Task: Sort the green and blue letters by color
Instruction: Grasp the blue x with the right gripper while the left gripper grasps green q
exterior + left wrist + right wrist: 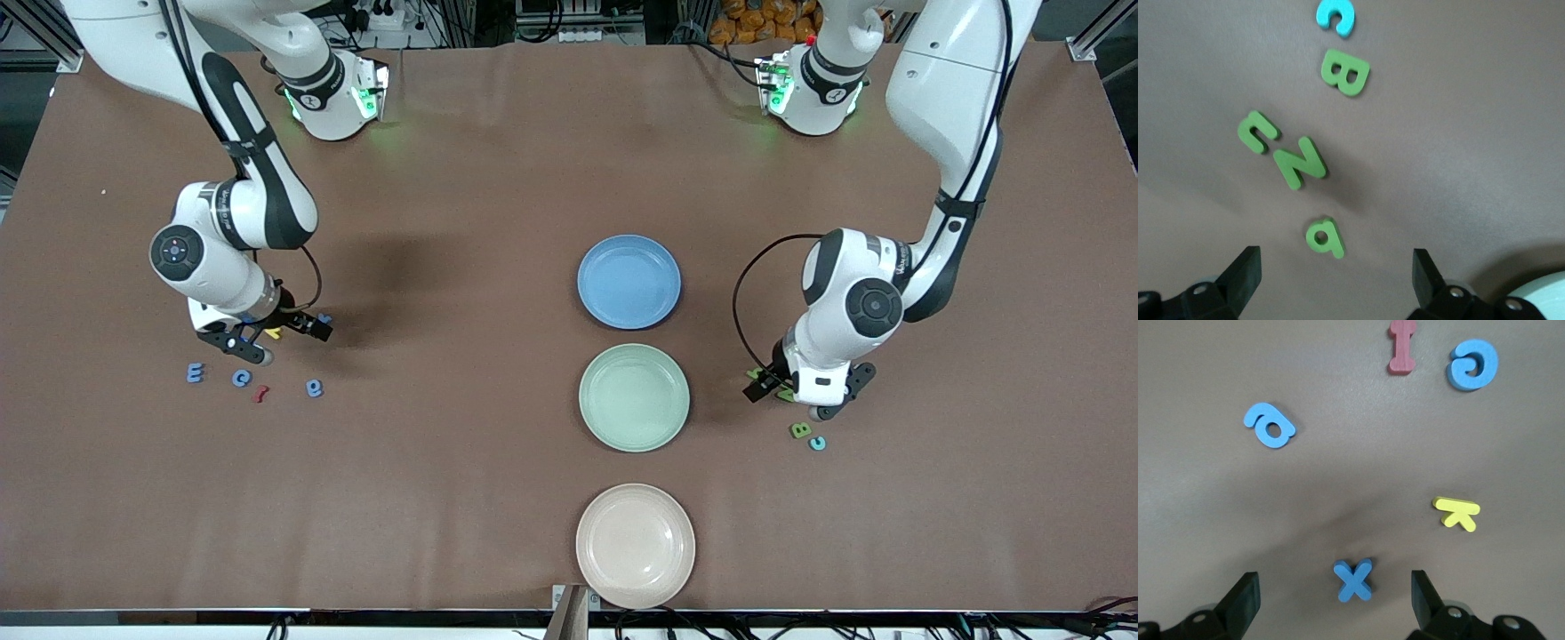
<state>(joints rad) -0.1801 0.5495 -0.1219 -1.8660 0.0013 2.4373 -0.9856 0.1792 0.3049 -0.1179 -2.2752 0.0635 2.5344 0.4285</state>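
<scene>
Both hands gape: left hand (1331, 277) over green foam letters (1300, 162), right hand (1331, 600) over blue X (1354, 580).

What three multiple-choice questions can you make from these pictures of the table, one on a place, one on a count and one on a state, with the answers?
1. Which plate lies nearest the front camera?
A. blue plate
B. green plate
C. pink plate

2. How many green letters show in the left wrist view?
A. two
B. four
C. six

3. How does the right gripper stand?
A. open over the blue x
B. shut on the yellow letter
C. shut on the red letter

Answers:
1 C: the pink plate is lowest in the front view.
2 B: four green letters lie on the cloth there, beside one turquoise c.
3 A: both fingers stand apart with the blue x on the table between them, nothing held.
</scene>
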